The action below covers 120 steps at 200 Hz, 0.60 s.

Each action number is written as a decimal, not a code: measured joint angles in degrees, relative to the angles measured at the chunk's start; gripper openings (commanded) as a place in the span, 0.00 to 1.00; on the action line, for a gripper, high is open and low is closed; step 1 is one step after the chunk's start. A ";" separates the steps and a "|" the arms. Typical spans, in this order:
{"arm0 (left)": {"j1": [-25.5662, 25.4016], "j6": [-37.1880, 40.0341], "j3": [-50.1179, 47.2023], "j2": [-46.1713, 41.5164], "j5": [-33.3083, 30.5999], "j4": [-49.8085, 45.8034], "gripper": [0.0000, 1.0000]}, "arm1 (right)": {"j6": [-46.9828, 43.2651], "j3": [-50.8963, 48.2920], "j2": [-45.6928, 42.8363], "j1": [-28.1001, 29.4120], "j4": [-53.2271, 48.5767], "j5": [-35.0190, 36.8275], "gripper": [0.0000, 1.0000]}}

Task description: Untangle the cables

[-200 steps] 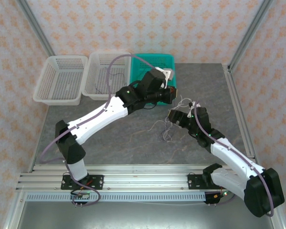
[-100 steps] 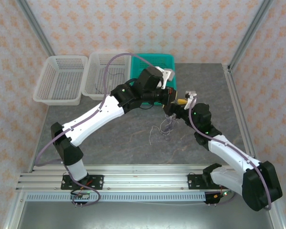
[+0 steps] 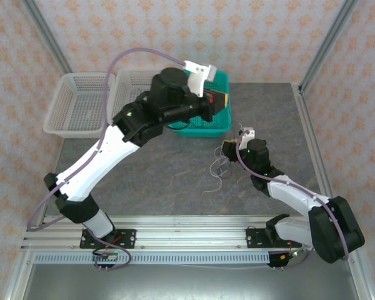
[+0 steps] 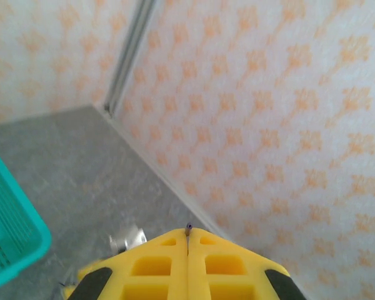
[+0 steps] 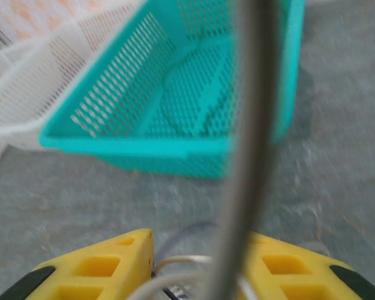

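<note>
While aloft, left jaws tight together; right jaws apart (cables between).

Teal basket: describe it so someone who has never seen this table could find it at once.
Look to the far edge of the grey table, where three perforated plastic baskets stand in a row. The teal basket is the rightmost one, partly under the left arm. The white baskets beside it differ only in colour.

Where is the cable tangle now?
Top view: the cables mostly lie on the table right of centre, beside the right tool, nearer than the teal basket.
</note>
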 measured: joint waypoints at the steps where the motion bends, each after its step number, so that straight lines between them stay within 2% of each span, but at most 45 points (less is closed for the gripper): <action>1: 0.02 0.00 0.04 -0.11 -0.17 0.00 0.00 | 0.02 -0.15 -0.07 0.00 -0.07 0.07 0.36; 38: 1.62 -0.11 -0.98 -5.57 -5.49 0.83 0.00 | 0.79 -5.27 -5.18 0.00 -3.63 1.92 0.27; 50: 2.67 -0.59 -3.10 -7.26 -6.82 1.62 0.00 | 0.59 -5.49 -7.15 0.00 -4.50 2.12 0.28; 54: 2.99 -0.70 -3.96 -7.80 -7.17 1.77 0.00 | 0.59 -5.49 -7.78 0.00 -4.70 2.10 0.32; 59: 3.39 -1.01 -4.94 -8.35 -7.54 1.88 0.00 | 0.46 -5.46 -8.55 0.00 -4.76 2.03 0.40; 74: 4.20 -1.64 -7.56 -9.14 -8.15 2.34 0.00 | 0.42 -5.44 -10.73 0.00 -5.01 0.85 0.85; 81: 4.28 -1.90 -8.55 -9.22 -8.15 2.56 0.00 | 0.26 -5.46 -11.91 0.00 -5.09 -0.11 0.97; 85: 4.26 -1.99 -9.09 -9.20 -8.11 2.64 0.00 | 0.09 -5.46 -12.59 0.00 -5.11 -0.76 1.00; 120: 4.22 -3.13 -12.13 -8.90 -7.63 2.73 0.00 | -5.18 -4.33 -19.98 0.00 -4.81 -10.62 0.99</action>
